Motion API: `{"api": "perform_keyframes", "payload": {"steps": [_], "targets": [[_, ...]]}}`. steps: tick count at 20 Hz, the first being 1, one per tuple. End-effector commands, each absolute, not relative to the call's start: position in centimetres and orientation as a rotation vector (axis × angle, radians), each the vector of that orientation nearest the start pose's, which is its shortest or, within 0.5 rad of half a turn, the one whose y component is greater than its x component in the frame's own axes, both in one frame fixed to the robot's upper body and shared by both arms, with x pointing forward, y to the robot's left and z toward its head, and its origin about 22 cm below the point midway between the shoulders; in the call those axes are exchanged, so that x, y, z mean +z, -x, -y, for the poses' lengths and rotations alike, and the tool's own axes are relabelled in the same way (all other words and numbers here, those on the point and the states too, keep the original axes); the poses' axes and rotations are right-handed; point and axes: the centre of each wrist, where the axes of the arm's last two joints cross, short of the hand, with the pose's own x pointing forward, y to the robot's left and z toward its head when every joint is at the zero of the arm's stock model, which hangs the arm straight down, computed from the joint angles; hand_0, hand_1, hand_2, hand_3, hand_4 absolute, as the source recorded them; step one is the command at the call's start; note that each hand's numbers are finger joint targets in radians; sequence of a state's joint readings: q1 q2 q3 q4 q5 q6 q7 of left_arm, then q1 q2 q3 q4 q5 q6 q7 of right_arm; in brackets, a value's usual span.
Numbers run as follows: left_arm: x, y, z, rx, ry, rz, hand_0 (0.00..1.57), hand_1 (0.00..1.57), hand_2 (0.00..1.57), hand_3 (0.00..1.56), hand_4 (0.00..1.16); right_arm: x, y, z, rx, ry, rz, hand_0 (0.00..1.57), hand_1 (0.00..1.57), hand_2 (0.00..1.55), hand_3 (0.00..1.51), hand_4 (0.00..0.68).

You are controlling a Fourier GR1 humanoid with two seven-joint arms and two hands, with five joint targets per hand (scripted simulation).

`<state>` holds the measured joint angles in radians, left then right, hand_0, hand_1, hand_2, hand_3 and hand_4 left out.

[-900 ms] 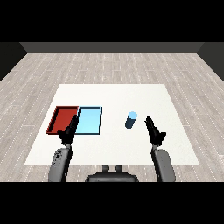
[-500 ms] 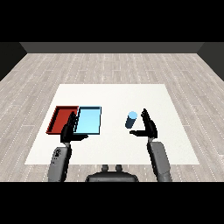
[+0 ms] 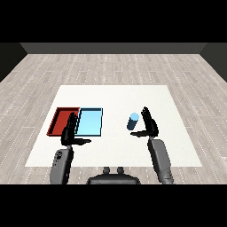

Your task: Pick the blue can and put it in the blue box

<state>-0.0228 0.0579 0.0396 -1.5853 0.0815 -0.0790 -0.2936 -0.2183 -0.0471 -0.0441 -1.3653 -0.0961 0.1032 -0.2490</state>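
The blue can point(image 3: 133, 121) stands upright on the white table, right of the trays. My right hand point(image 3: 150, 126) is just to its right, open, fingers straight up and thumb reaching left under the can; I cannot tell if it touches. The light blue tray point(image 3: 90, 122) lies left of the can, with the red tray point(image 3: 63, 121) beside it. My left hand point(image 3: 69, 133) hovers open over the near edges of the two trays, holding nothing.
The white table point(image 3: 115, 97) stretches wide behind the trays and the can. Grey wood floor surrounds it. Both forearms come in from the lower corners.
My right hand has moved left and forward, closing in on the blue can. The left hand has stayed in place over the trays.
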Motion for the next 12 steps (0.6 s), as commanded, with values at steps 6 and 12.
{"api": "perform_keyframes", "payload": {"steps": [6,12], "targets": [[-0.1,-25.0,-26.1,0.002,0.078,1.925,0.0,0.0,0.0,0.0,0.0,0.5,-31.5,23.2,-0.023,-0.132,1.795,0.0,0.0,0.0,0.0,0.0],[0.0,-23.4,-26.0,-0.001,0.084,1.927,0.0,0.0,0.0,0.0,0.0,-0.6,-30.9,23.1,-0.032,-0.108,1.782,0.0,0.0,0.0,0.0,0.0]]}}
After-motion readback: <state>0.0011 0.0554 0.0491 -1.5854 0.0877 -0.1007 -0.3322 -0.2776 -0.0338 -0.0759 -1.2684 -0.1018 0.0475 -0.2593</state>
